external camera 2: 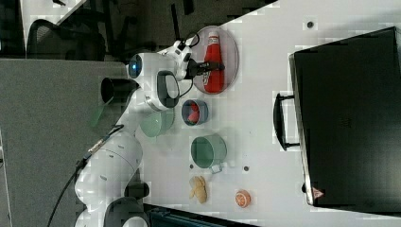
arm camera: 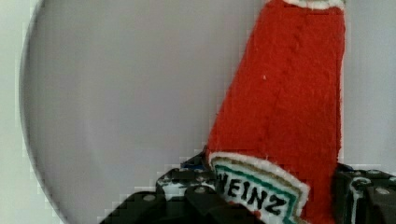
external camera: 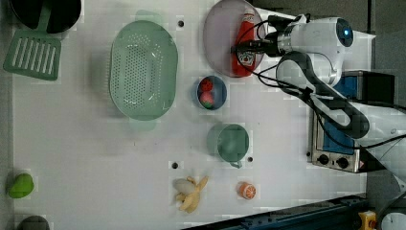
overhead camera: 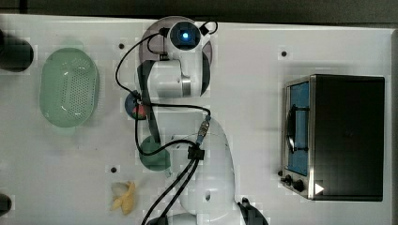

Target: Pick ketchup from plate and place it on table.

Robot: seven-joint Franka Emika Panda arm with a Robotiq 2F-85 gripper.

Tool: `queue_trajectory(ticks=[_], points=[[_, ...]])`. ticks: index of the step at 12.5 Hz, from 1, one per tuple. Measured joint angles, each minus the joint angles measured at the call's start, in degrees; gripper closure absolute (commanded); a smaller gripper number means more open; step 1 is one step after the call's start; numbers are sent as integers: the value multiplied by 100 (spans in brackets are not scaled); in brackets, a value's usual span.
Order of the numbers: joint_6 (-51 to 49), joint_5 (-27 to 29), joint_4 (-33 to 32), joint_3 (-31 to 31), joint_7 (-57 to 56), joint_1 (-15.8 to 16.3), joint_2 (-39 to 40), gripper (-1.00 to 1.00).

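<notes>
1. Ketchup bottle [external camera: 245, 45] lies flat on the lilac-grey plate [external camera: 218, 36], cap toward 12 o'clock in the left view, label end toward 6 o'clock. It sits off-centre, toward the plate's 3 o'clock half in the left view.
2. Pincer [arm camera: 275, 198] is down at the bottle's label end. In the wrist view a dark finger [arm camera: 187, 191] stands on either flank of the red body, straddling it. Whether the pads already bear on it I cannot tell; the jaws look partly drawn in, neither fully spread nor pressed together.
3. Bottle not lifted; it rests on the plate. White surface [external camera: 143, 158] has bare room around 5 o'clock of the plate in the left view.
4. Risk: grip sits near the wide label end, not mid-length. On lifting, the neck could droop and the bottle could pivot or slip out.
5. Risk: the body looks soft and fuzzy; it may squash under the fingers, leaving a loose hold.
6. Risk: the small blue bowl [external camera: 211, 93] of red fruit lies just beyond the plate's 6 o'clock rim in the left view; a low carry that way could clip it.
</notes>
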Motion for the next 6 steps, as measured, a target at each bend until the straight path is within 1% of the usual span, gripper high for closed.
queue_trajectory(ticks=[3,4,6], points=[[-50,-47,-62,-20,6,-6,-109,-18],[-182,-62,-101,-24,42,-7,-218,-18],[-764,-44,-235,9,145,-34,-660,-18]])
